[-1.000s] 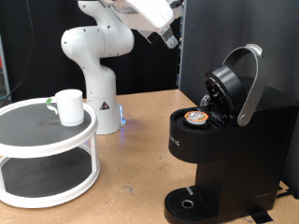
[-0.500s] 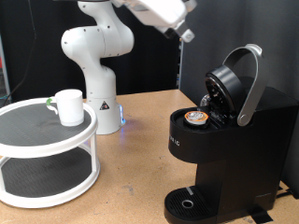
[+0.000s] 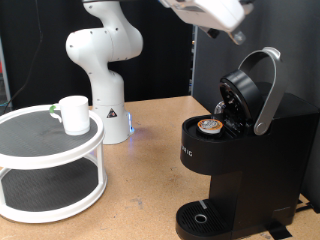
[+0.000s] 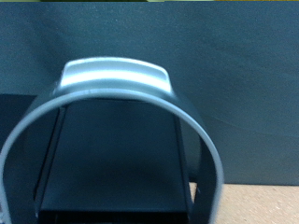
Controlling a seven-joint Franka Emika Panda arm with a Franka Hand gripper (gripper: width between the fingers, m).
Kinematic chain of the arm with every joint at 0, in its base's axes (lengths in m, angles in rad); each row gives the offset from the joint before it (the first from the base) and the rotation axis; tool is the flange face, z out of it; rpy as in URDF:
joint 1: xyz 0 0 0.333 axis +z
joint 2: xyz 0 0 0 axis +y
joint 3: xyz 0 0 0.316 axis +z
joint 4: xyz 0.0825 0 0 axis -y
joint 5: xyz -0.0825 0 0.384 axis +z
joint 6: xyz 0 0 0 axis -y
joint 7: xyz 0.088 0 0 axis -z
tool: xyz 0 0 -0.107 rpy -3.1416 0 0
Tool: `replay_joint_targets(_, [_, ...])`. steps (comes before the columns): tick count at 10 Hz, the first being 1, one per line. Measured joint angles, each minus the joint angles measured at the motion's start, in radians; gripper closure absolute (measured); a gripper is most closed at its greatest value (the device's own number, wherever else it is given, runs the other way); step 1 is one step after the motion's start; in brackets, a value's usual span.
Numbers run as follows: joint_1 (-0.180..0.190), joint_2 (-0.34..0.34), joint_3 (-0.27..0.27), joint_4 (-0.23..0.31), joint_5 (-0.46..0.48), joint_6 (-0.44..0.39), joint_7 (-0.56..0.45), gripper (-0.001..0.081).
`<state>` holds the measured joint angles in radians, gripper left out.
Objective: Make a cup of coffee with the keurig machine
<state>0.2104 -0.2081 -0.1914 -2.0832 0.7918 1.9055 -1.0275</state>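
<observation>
**Lid up, pod in, cup far away**

The keurig machine point(image 3: 245, 150) sits on the bench point(image 3: 150, 130) with its lid tipped up. A little coffee pod point(image 3: 209, 125) rests in the hole under the lid. The silver handle point(image 3: 268, 85) arches over the machine, and the wrist view shows that handle point(image 4: 117, 79) close in front. The tool point(image 3: 225, 25) hangs just above the handle, touching nothing. It is open.

The cup point(image 3: 72, 114) stands well apart from the machine, on a round white stand point(image 3: 50, 165).

What could go wrong: the tool might slip off the smooth, curved handle, so the lid stays up. The cup is not under the machine, so coffee could spill.
</observation>
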Motion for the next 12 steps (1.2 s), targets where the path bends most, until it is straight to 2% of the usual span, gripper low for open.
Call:
replay_joint_targets(7, [0.020, 0.039, 0.106, 0.038, -0.020, 0.049, 0.087, 0.0003])
replay_joint_targets(8, [0.022, 0.041, 0.115, 0.042, -0.020, 0.054, 0.092, 0.0031])
replay_joint_targets(10, [0.025, 0.049, 0.135, 0.047, -0.023, 0.068, 0.112, 0.0309])
replay_joint_targets(11, [0.025, 0.053, 0.145, 0.047, -0.024, 0.078, 0.116, 0.0309])
replay_joint_targets(12, [0.026, 0.056, 0.154, 0.047, -0.024, 0.089, 0.117, 0.0477])
